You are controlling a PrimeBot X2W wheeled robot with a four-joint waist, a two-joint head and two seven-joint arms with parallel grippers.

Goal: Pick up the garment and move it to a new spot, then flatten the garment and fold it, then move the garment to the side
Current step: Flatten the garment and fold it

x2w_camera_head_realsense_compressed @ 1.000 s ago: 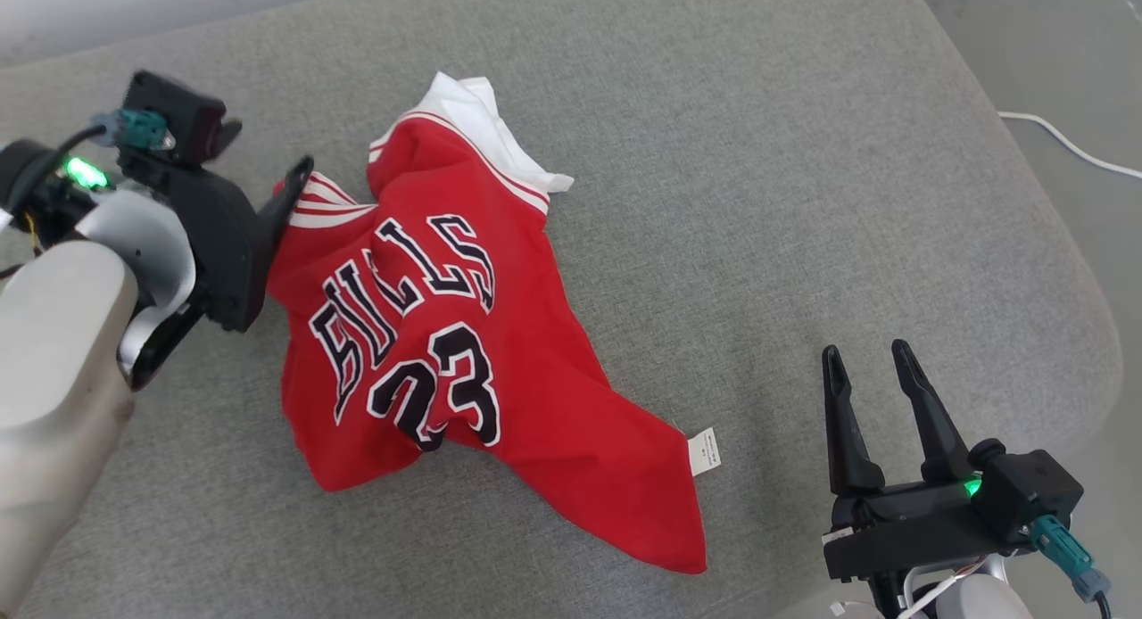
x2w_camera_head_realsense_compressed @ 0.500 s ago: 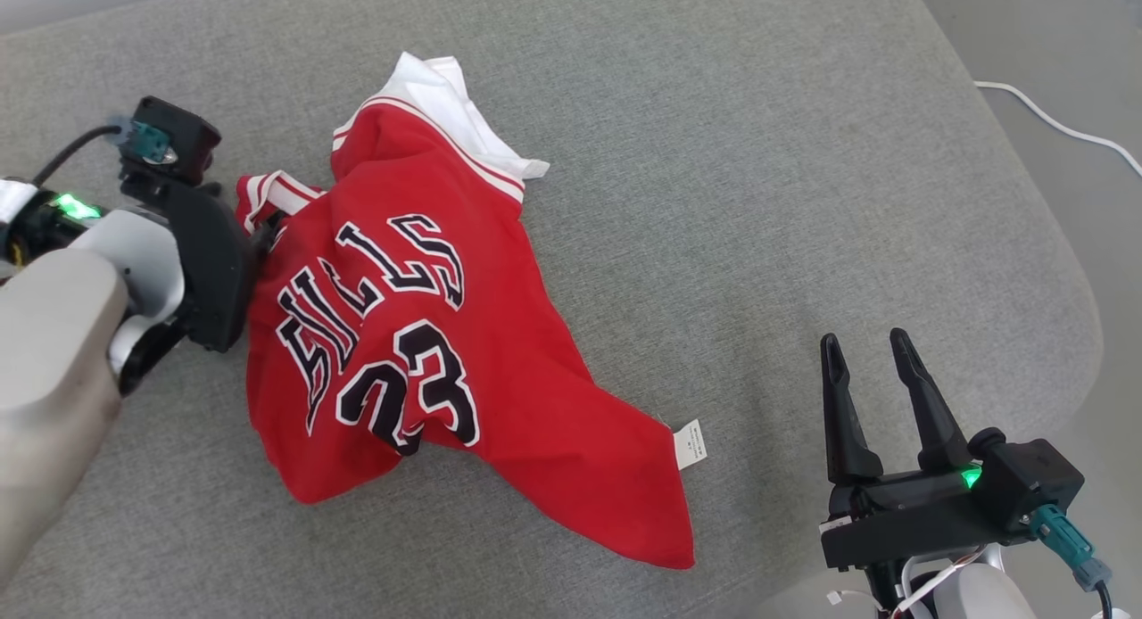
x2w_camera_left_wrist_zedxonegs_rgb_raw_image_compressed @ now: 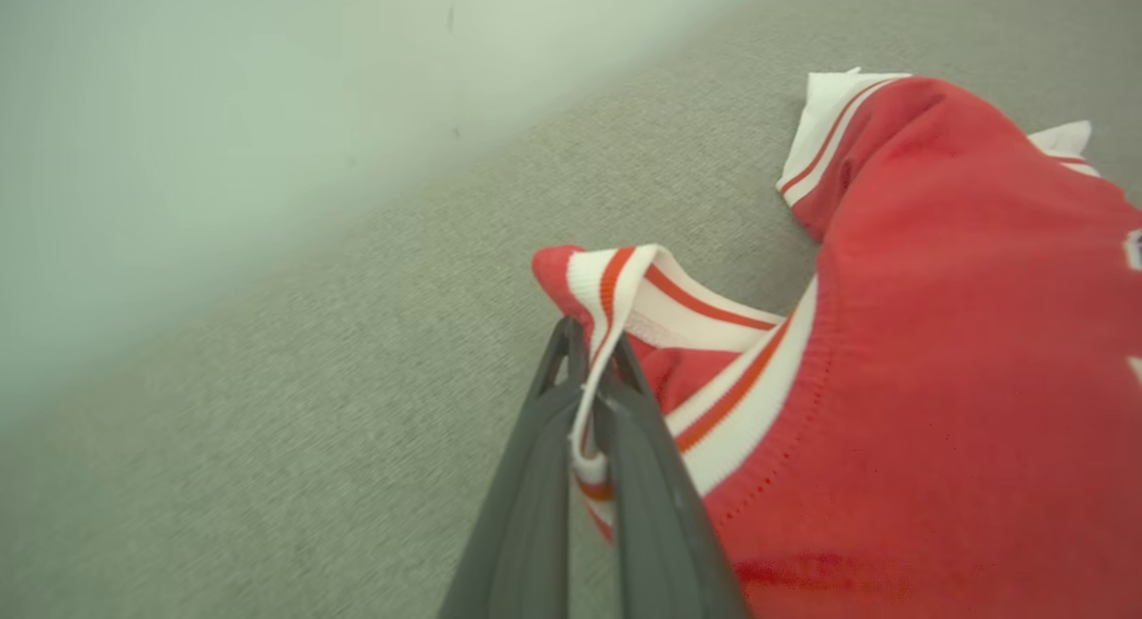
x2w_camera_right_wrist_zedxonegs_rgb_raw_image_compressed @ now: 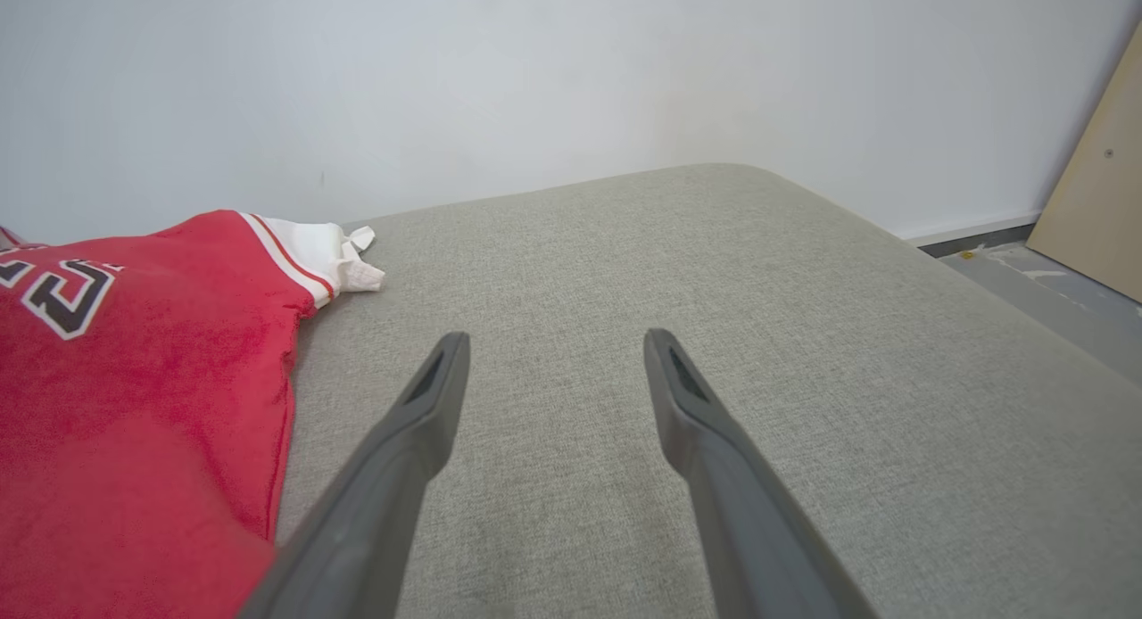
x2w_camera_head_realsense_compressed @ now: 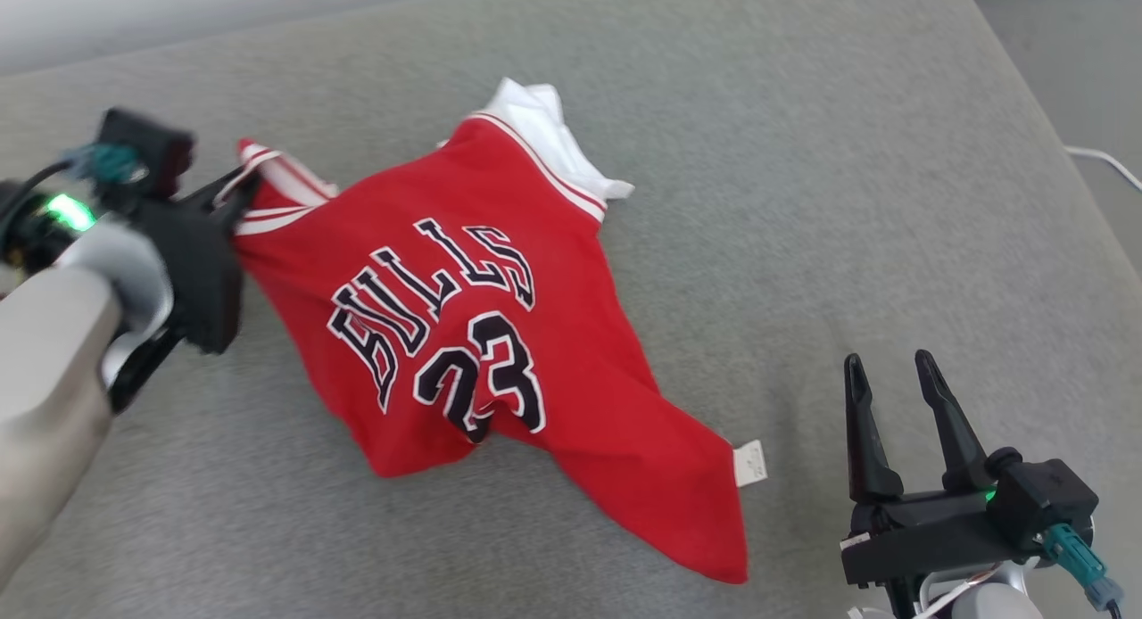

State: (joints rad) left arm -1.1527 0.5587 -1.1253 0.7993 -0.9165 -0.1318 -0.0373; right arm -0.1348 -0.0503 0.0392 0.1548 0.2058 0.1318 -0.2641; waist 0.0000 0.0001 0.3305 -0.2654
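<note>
The garment [x2w_camera_head_realsense_compressed: 500, 334] is a red jersey with black lettering and white-and-red striped trim, lying crumpled on the grey cushion [x2w_camera_head_realsense_compressed: 803, 200]. My left gripper [x2w_camera_head_realsense_compressed: 243, 188] is shut on the striped trim at the jersey's left end; in the left wrist view the fingers [x2w_camera_left_wrist_zedxonegs_rgb_raw_image_compressed: 616, 423] pinch that white and orange band, with the garment [x2w_camera_left_wrist_zedxonegs_rgb_raw_image_compressed: 937, 378] spreading to the right. My right gripper [x2w_camera_head_realsense_compressed: 892, 374] stands open at the lower right, apart from the jersey's lower hem. In the right wrist view my right gripper [x2w_camera_right_wrist_zedxonegs_rgb_raw_image_compressed: 553, 351] holds nothing and the garment [x2w_camera_right_wrist_zedxonegs_rgb_raw_image_compressed: 134, 396] lies to its left.
The cushion's rounded right edge drops to a grey floor with a white cable [x2w_camera_head_realsense_compressed: 1102, 160]. A pale wall [x2w_camera_right_wrist_zedxonegs_rgb_raw_image_compressed: 535, 84] runs behind the cushion, and a wooden board [x2w_camera_right_wrist_zedxonegs_rgb_raw_image_compressed: 1097, 200] leans at the far right. Bare cushion [x2w_camera_right_wrist_zedxonegs_rgb_raw_image_compressed: 714, 271] lies right of the jersey.
My left gripper has closed on the jersey's striped trim and pulled it taut toward the left. The head camera has shifted, so the whole scene sits differently. The right gripper stays open.
</note>
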